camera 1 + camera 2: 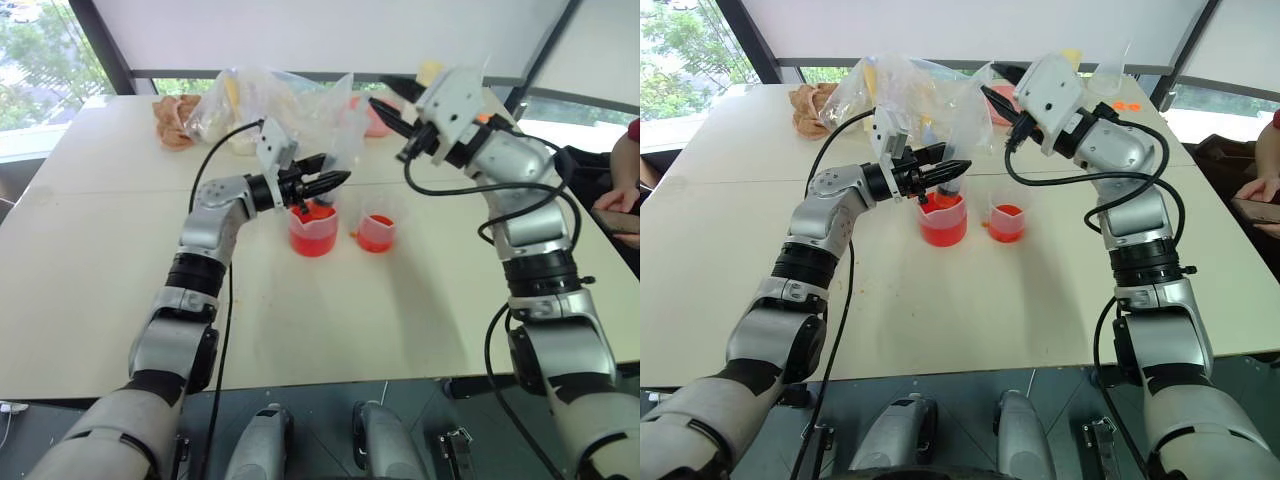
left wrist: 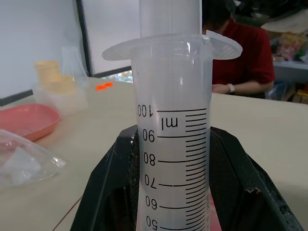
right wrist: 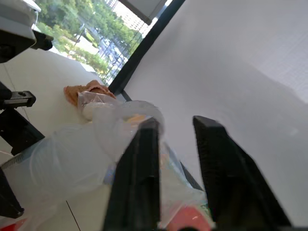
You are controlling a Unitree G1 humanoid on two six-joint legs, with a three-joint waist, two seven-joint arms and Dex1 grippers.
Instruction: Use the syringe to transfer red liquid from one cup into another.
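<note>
An orange-brown cloth (image 1: 175, 118) is lying at the far left of the table (image 1: 90, 250), and just right of it a heap of clear plastic bags (image 1: 905, 85) is sitting near the far edge. In front of the bags, the left gripper (image 1: 335, 181) is reaching in from the left with its black fingers (image 2: 110, 192) clamped on the syringe (image 2: 173, 144), gripping the clear graduated barrel a little below its flange. The syringe is standing upright in that grip, its lower end pointing down into the larger beaker (image 1: 312, 232), which is sitting on the table directly under the gripper and is holding red liquid (image 1: 311, 240). Whether the tip is actually dipping into the liquid cannot be told. Just right of the beaker, close but apart from it, the smaller cup (image 1: 376, 233) is standing upright and is also showing red liquid in its lower part. Behind the cups a pink dish (image 2: 24, 120) is resting on the table. Above and to the right of the cups, the right gripper (image 1: 392, 102) is hanging in the air well clear of the table, pointing toward the bags, with its two fingers (image 3: 139, 183) standing apart and nothing between them. At the far right edge, a person in a red top (image 2: 243, 57) is sitting beside the table
</note>
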